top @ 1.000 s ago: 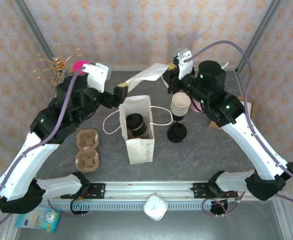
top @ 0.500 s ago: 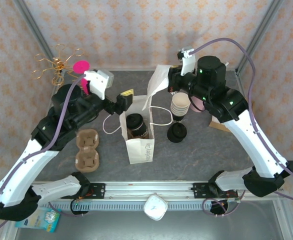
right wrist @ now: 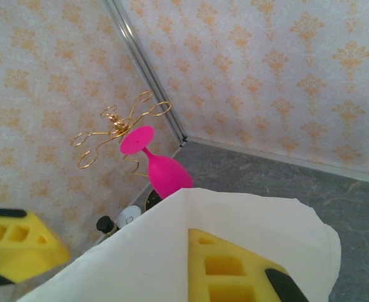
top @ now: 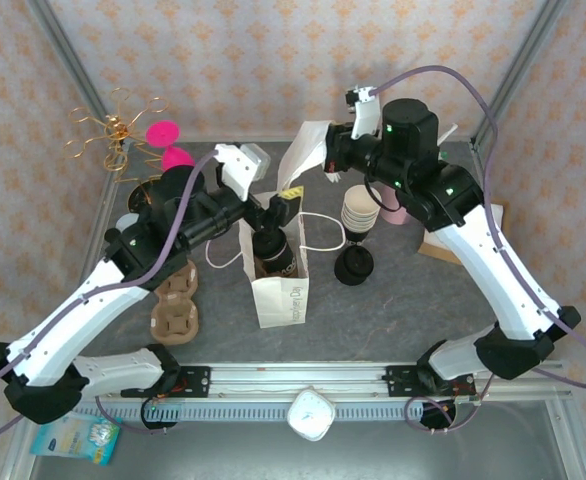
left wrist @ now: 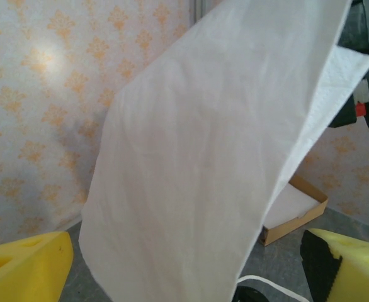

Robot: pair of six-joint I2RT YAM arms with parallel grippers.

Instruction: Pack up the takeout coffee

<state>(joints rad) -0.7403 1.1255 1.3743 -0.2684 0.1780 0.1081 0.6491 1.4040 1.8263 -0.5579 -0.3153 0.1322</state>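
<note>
We look down on the whole table (top: 413, 300) from above and behind; both wrist views, close up, share the white napkin (left wrist: 197, 157).

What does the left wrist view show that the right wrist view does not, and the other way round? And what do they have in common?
Left wrist view: the left fingers, wide apart at the two lower corners, and a cardboard box with white sheets inside, standing on the table behind.
Right wrist view: a pink glass upside down by a gold wire rack, and a right finger lying against the white napkin.
Both: the white napkin close in front of the camera, the patterned wall and the grey table.
</note>
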